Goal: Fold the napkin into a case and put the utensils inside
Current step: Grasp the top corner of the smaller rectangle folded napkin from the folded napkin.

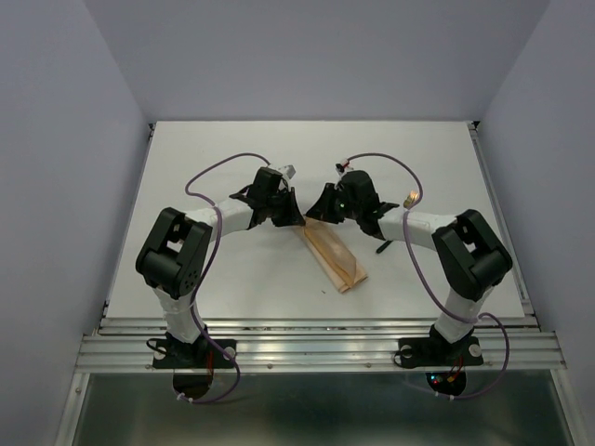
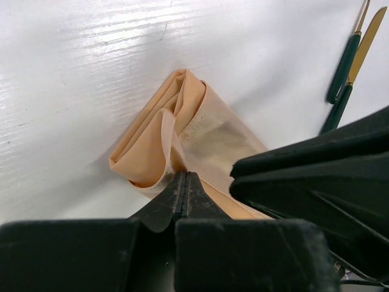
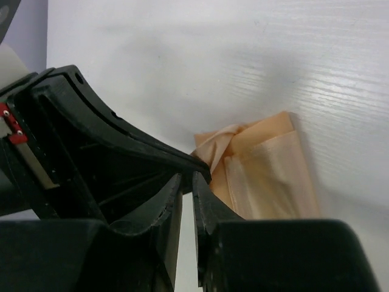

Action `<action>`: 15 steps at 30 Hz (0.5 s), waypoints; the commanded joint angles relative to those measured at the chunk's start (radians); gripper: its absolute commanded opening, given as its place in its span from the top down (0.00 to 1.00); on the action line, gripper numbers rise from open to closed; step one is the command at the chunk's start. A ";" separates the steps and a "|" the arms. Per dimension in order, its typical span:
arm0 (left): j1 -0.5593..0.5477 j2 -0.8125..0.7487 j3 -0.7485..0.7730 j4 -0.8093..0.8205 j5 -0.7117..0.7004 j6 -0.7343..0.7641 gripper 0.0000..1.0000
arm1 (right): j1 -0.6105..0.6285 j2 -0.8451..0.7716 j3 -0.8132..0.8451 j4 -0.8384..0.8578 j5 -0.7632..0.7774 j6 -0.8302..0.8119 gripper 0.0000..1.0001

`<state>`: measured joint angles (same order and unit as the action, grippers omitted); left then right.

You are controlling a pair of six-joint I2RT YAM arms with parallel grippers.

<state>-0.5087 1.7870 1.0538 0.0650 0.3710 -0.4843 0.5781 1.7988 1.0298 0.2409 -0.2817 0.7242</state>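
The napkin [image 1: 337, 257] is lying folded between both arms, its far end bunching. A tug from the left gripper [image 2: 182, 182] could be dragging the folds apart, leaving the utensils [image 2: 349, 61], right of the napkin, no pocket. The left gripper is pinching shut on the napkin's lifted layer. The right gripper [image 3: 188, 179] is standing narrowly parted beside that bunch, holding nothing.

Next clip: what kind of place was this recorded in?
Probably a lab robot test cell, not a home or kitchen: a bare white table boxed in by plain pale walls, with an aluminium rail along its near edge and robot arms bolted there.
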 commanded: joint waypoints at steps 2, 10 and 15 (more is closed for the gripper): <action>-0.004 0.006 0.020 0.036 0.017 -0.004 1.00 | 0.009 -0.067 -0.069 -0.043 0.076 -0.086 0.81; -0.004 0.003 0.022 0.032 0.017 -0.004 1.00 | 0.080 -0.147 -0.125 -0.137 0.183 -0.319 0.57; -0.004 0.014 0.026 0.038 0.022 -0.016 1.00 | 0.120 -0.150 -0.128 -0.153 0.225 -0.362 0.54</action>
<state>-0.5087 1.8019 1.0538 0.0719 0.3740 -0.4919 0.6651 1.6794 0.8871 0.0887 -0.1280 0.4477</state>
